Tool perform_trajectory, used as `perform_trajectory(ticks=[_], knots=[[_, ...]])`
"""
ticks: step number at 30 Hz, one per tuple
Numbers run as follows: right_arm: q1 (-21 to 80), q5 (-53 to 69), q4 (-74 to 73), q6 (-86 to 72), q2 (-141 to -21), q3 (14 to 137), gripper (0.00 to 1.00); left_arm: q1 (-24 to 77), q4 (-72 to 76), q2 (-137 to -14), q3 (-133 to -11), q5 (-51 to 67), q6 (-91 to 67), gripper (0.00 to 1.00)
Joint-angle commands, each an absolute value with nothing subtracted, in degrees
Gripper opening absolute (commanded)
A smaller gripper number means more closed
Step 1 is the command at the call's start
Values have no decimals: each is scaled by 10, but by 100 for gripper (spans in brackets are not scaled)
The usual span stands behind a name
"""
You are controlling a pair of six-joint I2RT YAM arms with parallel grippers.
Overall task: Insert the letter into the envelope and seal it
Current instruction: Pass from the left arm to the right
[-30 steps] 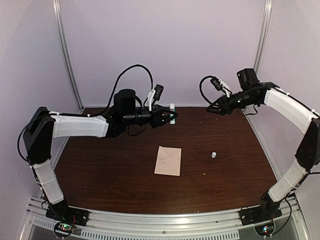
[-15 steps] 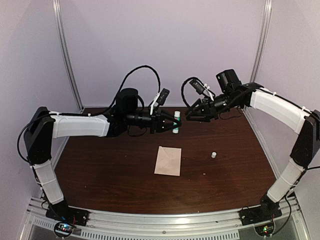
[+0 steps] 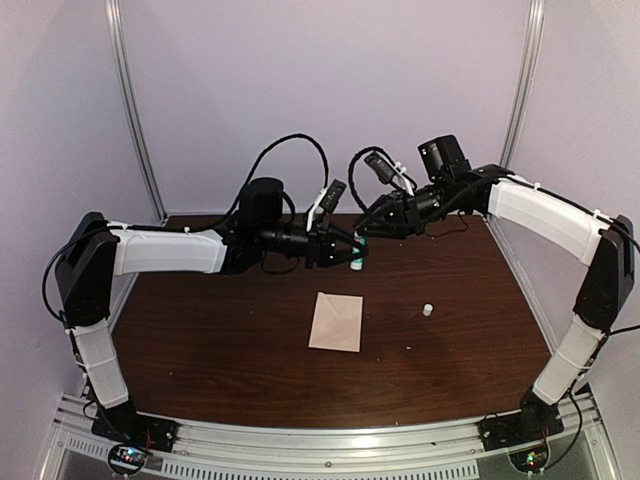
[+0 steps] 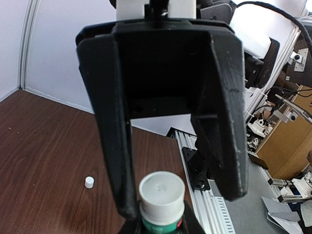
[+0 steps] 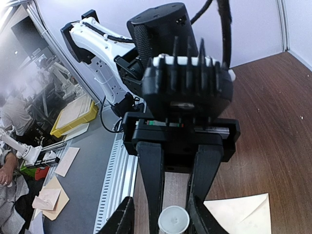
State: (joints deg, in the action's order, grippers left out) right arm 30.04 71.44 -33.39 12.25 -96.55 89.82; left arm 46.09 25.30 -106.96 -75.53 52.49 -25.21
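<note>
Locate the envelope (image 3: 336,321) flat on the dark brown wooden table (image 3: 200,340), near the middle, diagonal seams facing up, clear of both arms. Note the left gripper (image 3: 348,255) in the air above the far half of the table, clamped on the body of a small glue stick (image 3: 358,263), roughly upright in the top view. Read the label as a green band with a small red mark just below the white top end; treat the print as too small to read. Note the right gripper (image 5: 161,204) facing the left one from the opposite side, jaws partly open, black fingers (image 4: 109,126) set on either side of the stick's white top. Confirm in the right wrist view a gap on both sides of that top, with nothing gripped. Cannot tell from the left wrist view about contact between the nearer finger and the top. Find a white cap (image 3: 427,310), small, standing alone on the table to the right of the envelope and well apart from it; see it also in the left wrist view. See one corner of the envelope at the lower right of the right wrist view, beneath the two grippers. No brand name legible in any view.
</note>
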Motion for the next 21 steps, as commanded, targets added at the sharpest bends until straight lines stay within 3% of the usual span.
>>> perform_trajectory(ticks=[1, 4, 9, 13, 16, 21], knots=[[308, 741, -311, 105, -975, 913, 31, 466, 276, -1077, -777, 536, -266, 0], [309, 745, -307, 94, -982, 915, 20, 466, 282, -1076, -775, 533, -270, 0], [308, 732, -305, 88, -984, 910, 27, 466, 298, -1076, -774, 530, -278, 0], [308, 729, -309, 87, -986, 909, 24, 466, 301, -1076, -778, 525, -279, 0], [308, 731, -310, 88, -988, 909, 16, 466, 301, -1076, -778, 517, -279, 1], [298, 728, -307, 87, -979, 917, 8, 466, 300, -1072, -766, 492, -278, 15]])
